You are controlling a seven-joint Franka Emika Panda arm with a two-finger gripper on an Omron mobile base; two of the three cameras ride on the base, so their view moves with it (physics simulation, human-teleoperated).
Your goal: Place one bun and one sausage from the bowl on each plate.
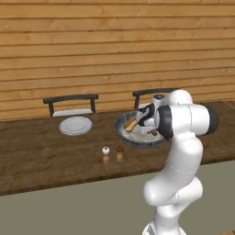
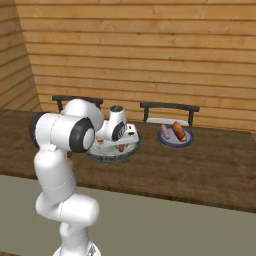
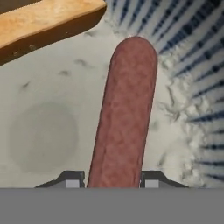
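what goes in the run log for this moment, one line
stage: picking sausage | gripper: closed on it in bowl | bun beside

On the long brown wooden table (image 1: 41, 151), the wide speckled-grey bowl (image 1: 125, 133) sits between two small flat plates: a bare one (image 1: 75, 125) left, another (image 2: 176, 140) right bearing a reddish sausage (image 2: 165, 132) beside a tan bun (image 2: 179, 131). Two small shakers (image 1: 113, 154) stand before the bowl.

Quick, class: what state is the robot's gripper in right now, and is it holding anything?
Gripper: down in the bowl, its fingertips either side of the sausage, closed on it.
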